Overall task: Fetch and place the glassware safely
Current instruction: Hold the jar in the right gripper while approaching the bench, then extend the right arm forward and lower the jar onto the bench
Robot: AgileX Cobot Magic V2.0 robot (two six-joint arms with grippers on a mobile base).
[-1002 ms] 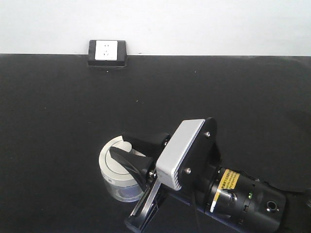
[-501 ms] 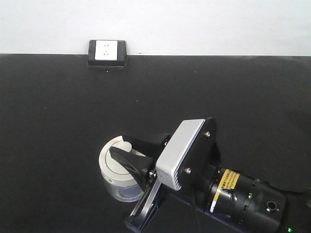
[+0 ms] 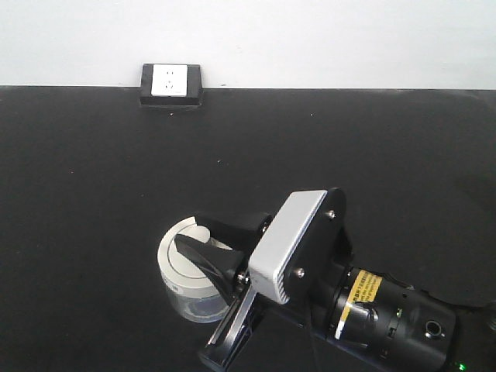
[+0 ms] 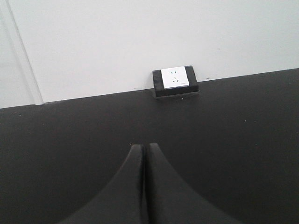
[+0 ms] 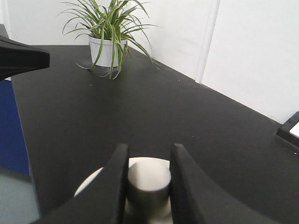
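Right wrist view: right pincer (image 5: 148, 179) directly over jar (image 3: 194, 298) near front of worktop (image 3: 93, 170), fingers closed on lid knob (image 5: 148, 184), axis nearly horizontal; left pincer (image 4: 145, 186) shut, empty, well away.

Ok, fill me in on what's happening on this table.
The right end effector sits over the glass jar on the black table, its two fingers on either side of the knob on the cream-white lid. The jar stands on the tabletop, not yet lifted. The left end effector is shut and empty, pointed at the wall socket.
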